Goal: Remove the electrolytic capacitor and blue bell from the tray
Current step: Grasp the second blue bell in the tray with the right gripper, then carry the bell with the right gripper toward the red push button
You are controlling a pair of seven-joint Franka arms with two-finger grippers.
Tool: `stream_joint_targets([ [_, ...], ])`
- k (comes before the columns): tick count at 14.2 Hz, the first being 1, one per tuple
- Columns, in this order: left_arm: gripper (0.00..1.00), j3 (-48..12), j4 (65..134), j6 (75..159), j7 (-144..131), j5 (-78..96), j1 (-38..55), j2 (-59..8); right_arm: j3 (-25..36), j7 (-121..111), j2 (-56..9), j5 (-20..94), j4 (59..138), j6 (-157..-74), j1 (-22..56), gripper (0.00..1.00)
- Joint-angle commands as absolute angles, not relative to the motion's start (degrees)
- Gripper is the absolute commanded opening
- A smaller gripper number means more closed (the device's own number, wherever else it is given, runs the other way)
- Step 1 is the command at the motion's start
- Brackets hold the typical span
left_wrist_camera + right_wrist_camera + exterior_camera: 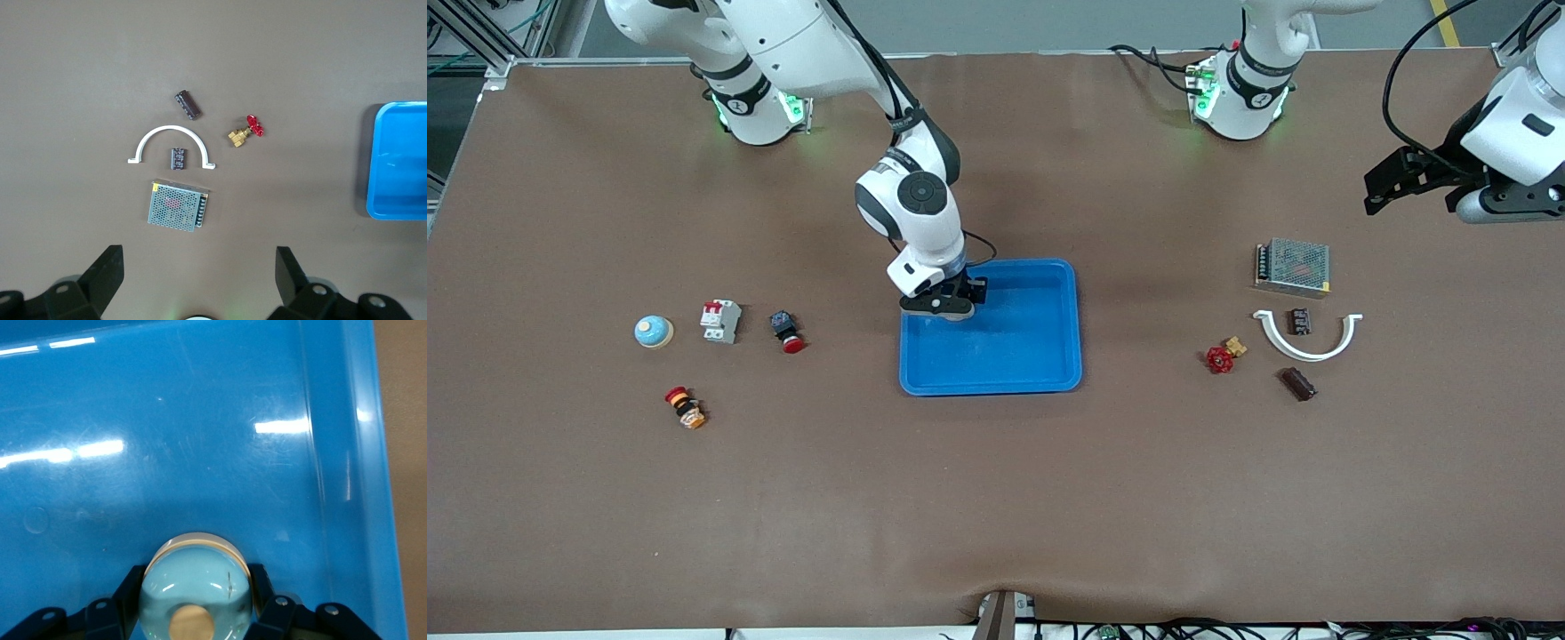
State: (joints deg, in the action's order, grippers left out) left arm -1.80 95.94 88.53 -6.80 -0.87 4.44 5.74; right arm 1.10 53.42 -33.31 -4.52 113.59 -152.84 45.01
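My right gripper is low over the blue tray, in the corner toward the right arm's base. Its fingers press both sides of a pale blue bell with a tan button, so it is shut on it. A second pale blue bell sits on the table toward the right arm's end. A dark brown capacitor lies toward the left arm's end. My left gripper hangs open and empty above the table there.
Near the capacitor lie a white curved bracket around a small dark part, a metal mesh power supply and a red-handled brass valve. Near the table bell are a white breaker and two red push buttons.
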Motion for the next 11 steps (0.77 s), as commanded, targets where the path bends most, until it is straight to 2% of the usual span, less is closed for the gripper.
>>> stream_joint_targets([
  [1,1.00,-1.49,94.66,87.19,-6.68,0.09,4.39,5.36,1.67,55.11,-34.01,-5.80,112.33,-152.41,45.53,0.51],
  [6,1.00,-1.49,94.57,87.28,-6.50,0.09,4.22,5.27,1.93,48.36,-27.70,-5.89,112.32,-146.36,44.04,0.51],
  [11,1.00,-1.49,94.48,87.80,-6.42,0.09,4.22,4.75,1.85,30.27,-20.84,-5.63,112.50,-137.74,36.58,0.51],
])
